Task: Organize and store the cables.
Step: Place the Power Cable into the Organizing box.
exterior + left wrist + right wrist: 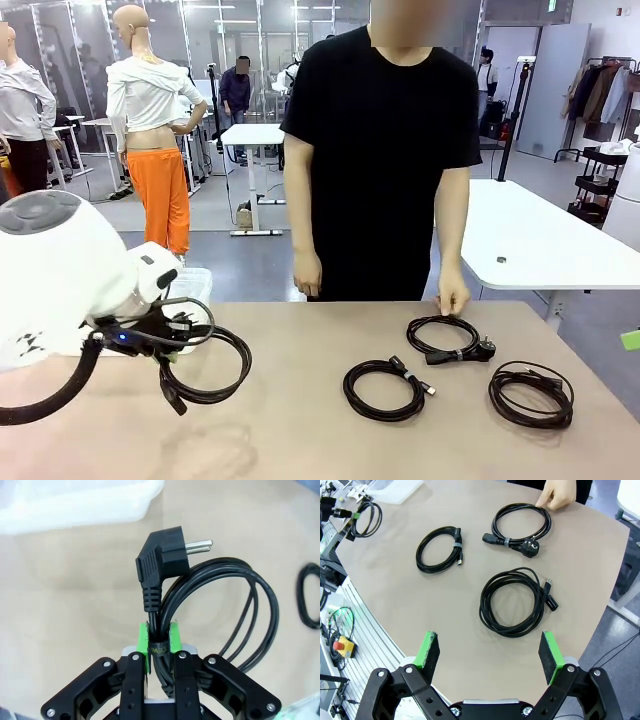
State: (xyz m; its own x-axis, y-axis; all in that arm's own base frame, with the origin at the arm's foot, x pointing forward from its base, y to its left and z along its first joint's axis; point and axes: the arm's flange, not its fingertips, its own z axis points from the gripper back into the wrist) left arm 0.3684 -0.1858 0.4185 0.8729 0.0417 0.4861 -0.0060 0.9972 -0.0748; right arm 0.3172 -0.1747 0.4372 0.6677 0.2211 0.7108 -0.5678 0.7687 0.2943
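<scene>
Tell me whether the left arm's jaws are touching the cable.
Touching. The left wrist view shows both green pads clamping the cable at its band.

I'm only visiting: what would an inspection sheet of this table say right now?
Surface: tan table, flat.
Job's things: middle coil, far coil and right coil lie on it; fourth cable is held off it.
Clutter: clear plastic bin, far left corner.
Grippers: left gripper shut on the fourth cable; right gripper open above the table.
Cables: black ribbed hose on the left arm.
Surroundings: a person's hand touches the far coil.
</scene>
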